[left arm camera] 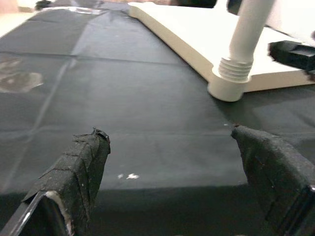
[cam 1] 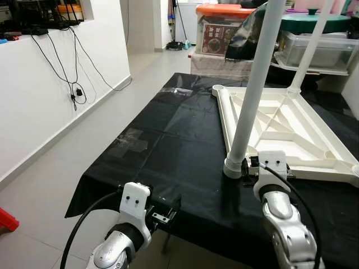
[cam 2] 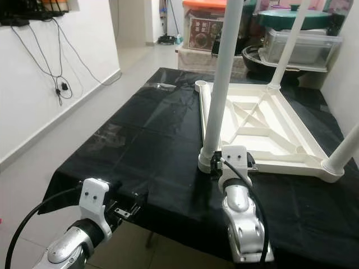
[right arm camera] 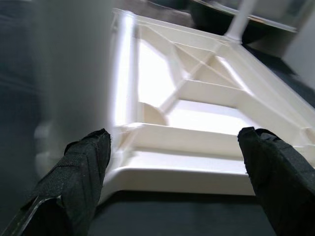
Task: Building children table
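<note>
A white children's table top point(cam 1: 280, 120) lies upside down on a black-covered table point(cam 1: 168, 145). A white leg point(cam 1: 255, 84) stands upright in its near left corner socket point(cam 1: 233, 167). A second leg point(cam 1: 308, 50) stands at the far corner and a third point(cam 2: 348, 151) at the near right. My right gripper point(cam 1: 251, 168) is open right beside the base of the near left leg, its fingers point(right arm camera: 83, 162) spread wide before the frame's edge. My left gripper point(cam 1: 165, 213) is open and holds nothing at the black table's front edge, well left of the leg's threaded collar point(left arm camera: 235, 69).
Behind the table stand an orange-lidded box point(cam 1: 221, 28), a clear bin point(cam 1: 317, 50) and a green-lidded pot point(cam 1: 314, 22). A white wall with hanging cables point(cam 1: 73, 84) runs along the left, with open floor point(cam 1: 73, 162) between. Tape patches point(cam 1: 132, 140) mark the cloth.
</note>
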You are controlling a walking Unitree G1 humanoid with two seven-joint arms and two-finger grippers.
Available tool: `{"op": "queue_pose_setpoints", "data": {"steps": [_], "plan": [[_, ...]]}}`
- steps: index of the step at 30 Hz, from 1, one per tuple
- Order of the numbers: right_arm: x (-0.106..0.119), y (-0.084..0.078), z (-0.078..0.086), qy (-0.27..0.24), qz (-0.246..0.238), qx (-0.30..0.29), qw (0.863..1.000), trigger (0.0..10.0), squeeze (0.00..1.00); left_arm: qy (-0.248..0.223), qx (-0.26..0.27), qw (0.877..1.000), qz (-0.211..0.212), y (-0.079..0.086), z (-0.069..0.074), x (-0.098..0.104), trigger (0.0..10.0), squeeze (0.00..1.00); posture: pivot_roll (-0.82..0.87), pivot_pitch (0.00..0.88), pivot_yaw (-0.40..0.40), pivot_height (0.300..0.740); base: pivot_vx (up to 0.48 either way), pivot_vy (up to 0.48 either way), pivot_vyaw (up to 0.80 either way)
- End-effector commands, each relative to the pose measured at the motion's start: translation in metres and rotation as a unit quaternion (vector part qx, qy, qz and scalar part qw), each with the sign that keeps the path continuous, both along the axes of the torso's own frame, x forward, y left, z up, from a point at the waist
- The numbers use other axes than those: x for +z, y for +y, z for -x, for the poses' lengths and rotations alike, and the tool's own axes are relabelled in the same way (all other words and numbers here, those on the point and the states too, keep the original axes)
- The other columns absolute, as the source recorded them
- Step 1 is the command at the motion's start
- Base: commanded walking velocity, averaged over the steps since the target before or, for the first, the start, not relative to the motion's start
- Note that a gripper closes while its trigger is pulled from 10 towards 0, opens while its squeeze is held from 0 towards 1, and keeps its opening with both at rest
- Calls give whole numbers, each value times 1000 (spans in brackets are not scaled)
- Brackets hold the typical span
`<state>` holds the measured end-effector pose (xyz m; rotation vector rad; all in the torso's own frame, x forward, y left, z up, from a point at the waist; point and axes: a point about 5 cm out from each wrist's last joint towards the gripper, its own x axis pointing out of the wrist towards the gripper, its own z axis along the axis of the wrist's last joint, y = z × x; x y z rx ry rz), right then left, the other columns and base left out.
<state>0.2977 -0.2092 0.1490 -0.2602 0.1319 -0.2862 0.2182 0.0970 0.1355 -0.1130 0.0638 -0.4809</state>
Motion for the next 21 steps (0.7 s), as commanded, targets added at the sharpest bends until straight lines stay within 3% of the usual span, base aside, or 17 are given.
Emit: {"op": "queue_pose_setpoints", "data": {"steps": [1,2,6,10,13,14,15,17,18,19,20,21], "plan": [[-3,-7,-3,8,11,-5,1000,10000,0,9,6,1000,-11,1,-1,-5,10000,0,170,34,-24,740,0,0,0],[-3,-7,-3,8,11,-5,1000,10000,0,9,6,1000,-11,1,-1,-5,10000,0,170,34,-24,740,0,0,0],[-5,-55,-22,53,65,-37,996,10000,0,13,4,1000,-10,0,-1,-6,10000,0,173,42,-24,740,0,0,0],[-4,-63,-26,60,70,-37,995,10000,0,13,4,1000,-10,0,0,-6,10000,0,173,42,-24,740,0,0,0],[7,-84,-37,69,92,-44,992,10000,0,14,2,1000,-7,-1,1,-5,10000,0,174,52,-24,740,0,0,0],[7,-84,-37,69,92,-44,992,10000,0,14,2,1000,-7,-1,1,-5,10000,0,174,52,-24,740,0,0,0],[19,-98,-43,75,122,-52,988,10000,0,14,1,1000,-6,-1,2,-5,10000,0,174,63,-25,740,0,0,0],[19,-98,-43,75,122,-52,988,10000,0,14,1,1000,-6,-1,2,-5,10000,0,174,63,-25,740,0,0,0],[31,-109,-49,84,163,-51,982,10000,0,14,0,1000,-5,-1,4,-4,10000,0,175,69,-24,740,0,0,0],[49,-114,-58,112,214,-9,970,10000,0,15,-2,1000,-4,-2,6,-3,10000,0,167,83,-23,740,0,0,0],[49,-114,-58,112,214,-9,970,10000,0,15,-2,1000,-4,-2,6,-3,10000,0,167,83,-23,740,0,0,0],[61,-118,-63,137,245,19,960,10000,0,15,-3,1000,-3,-3,8,-2,10000,0,166,87,-23,740,0,0,0]]}}
